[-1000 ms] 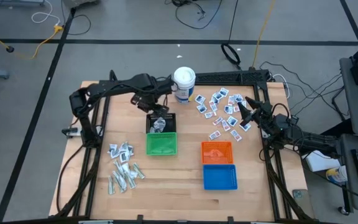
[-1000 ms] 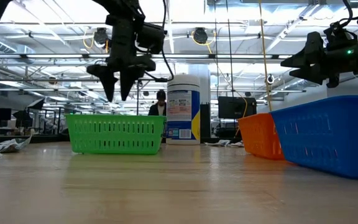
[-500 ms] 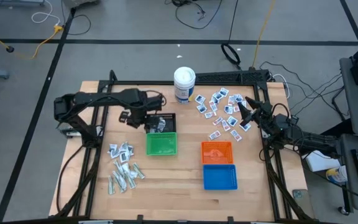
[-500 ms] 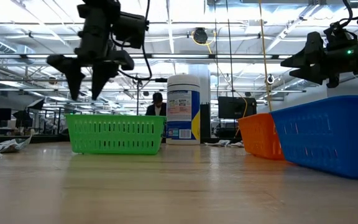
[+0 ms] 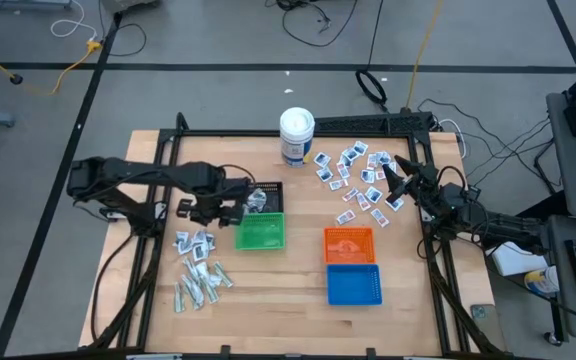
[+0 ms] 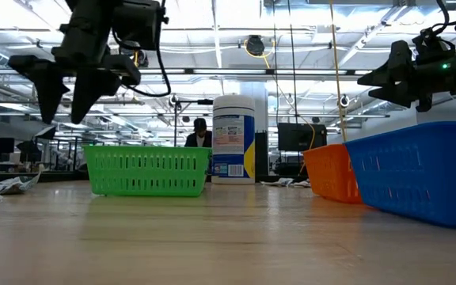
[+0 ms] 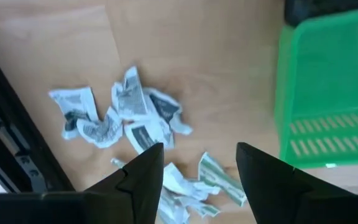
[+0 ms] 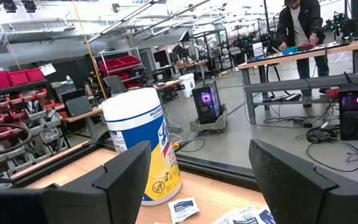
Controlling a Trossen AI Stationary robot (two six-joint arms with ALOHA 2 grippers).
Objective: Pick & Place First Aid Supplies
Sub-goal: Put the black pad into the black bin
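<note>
Crumpled grey-white packets [image 5: 199,244] lie in a pile on the table's left side, with more strips [image 5: 198,286] nearer the front edge. My left gripper [image 5: 191,209] hovers open above that pile, left of the green basket [image 5: 260,232]; its wrist view looks down on the packets [image 7: 122,117] past the open gripper [image 7: 199,152]. White squares with blue print [image 5: 356,178] are scattered on the far right. My right gripper [image 5: 390,178] waits open above them. A few packets [image 5: 256,200] lie in the black basket [image 5: 260,188].
A white canister [image 5: 296,135] stands at the far edge, between the two arms. An orange basket [image 5: 349,244] and a blue basket [image 5: 353,284] sit right of the green one. Bare wood lies along the near edge. A person stands at a bench [image 8: 298,25] in the room beyond.
My left gripper has swung from above the black basket toward the table's left and near side, and now hangs over the grey-white pile. It has stayed open. The right arm and all packets have kept still.
</note>
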